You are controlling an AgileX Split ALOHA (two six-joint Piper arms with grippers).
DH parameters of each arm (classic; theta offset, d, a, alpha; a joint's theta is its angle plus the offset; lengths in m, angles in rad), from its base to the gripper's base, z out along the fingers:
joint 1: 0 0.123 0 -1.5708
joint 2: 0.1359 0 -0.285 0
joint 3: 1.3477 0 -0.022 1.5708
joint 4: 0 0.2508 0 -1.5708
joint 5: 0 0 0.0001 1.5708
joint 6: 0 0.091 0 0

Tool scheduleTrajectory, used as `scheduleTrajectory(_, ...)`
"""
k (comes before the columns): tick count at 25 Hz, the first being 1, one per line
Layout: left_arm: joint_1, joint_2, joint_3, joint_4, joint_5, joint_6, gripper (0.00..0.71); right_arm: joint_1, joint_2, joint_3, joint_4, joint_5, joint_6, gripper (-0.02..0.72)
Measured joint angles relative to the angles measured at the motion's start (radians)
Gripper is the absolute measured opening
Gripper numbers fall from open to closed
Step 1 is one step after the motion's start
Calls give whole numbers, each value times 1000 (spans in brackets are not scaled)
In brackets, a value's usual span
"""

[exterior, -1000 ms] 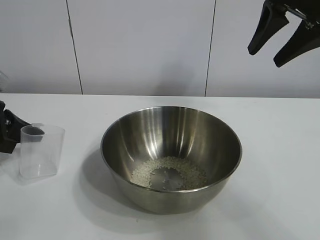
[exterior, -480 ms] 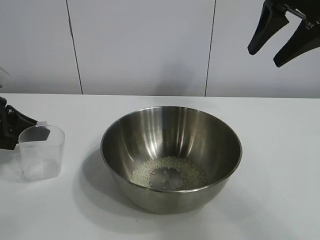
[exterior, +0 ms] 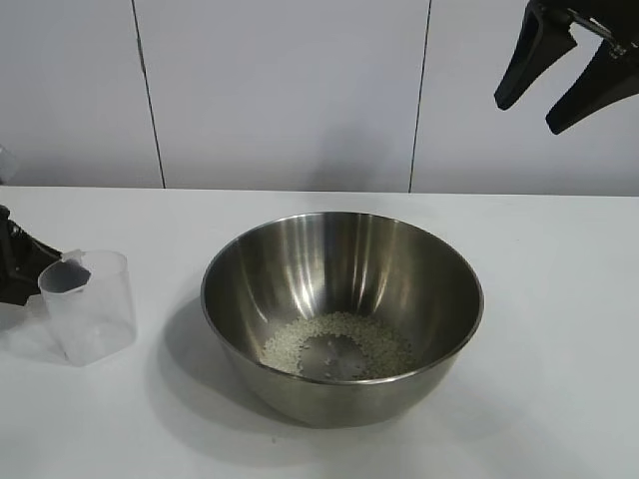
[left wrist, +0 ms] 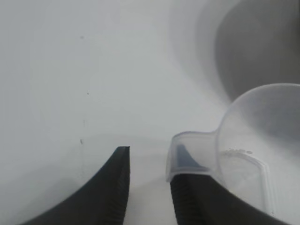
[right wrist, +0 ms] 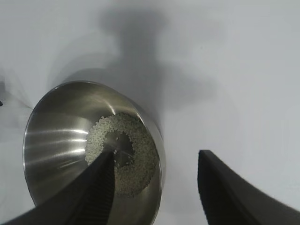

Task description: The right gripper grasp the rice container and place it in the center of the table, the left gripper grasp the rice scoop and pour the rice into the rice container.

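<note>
Only left wrist view | rice scoop (left wrist: 253,140) handle beside left gripper (left wrist: 149,178) fingers

Rice container (right wrist: 56,140) holding rice (right wrist: 119,150), white table (right wrist: 225,70), parted right gripper (right wrist: 154,187)

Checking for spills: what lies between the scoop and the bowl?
Only bare table, in the exterior view, between scoop and bowl.
</note>
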Motion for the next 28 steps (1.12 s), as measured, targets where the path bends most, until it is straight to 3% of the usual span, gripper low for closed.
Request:
scheduleTrajectory(7, 0, -40, 0, 29, -20, -56, 230, 0, 0, 0, 0, 0, 0, 371)
scheduleTrajectory(14, 0, -70, 0, 132, -82, -157, 339, 0, 0, 0, 2, 0, 0, 371)
scheduleTrajectory(20, 0, -76, 0, 267, -197, -400, 354, 0, 0, 0, 12, 0, 0, 371)
scheduleTrajectory(24, 0, -124, 0, 246, -320, -568, 354, 0, 0, 0, 15, -1, 0, 371)
scheduleTrajectory(28, 0, -190, -5, 62, -464, -744, 354, 0, 0, 0, 16, -3, 0, 371)
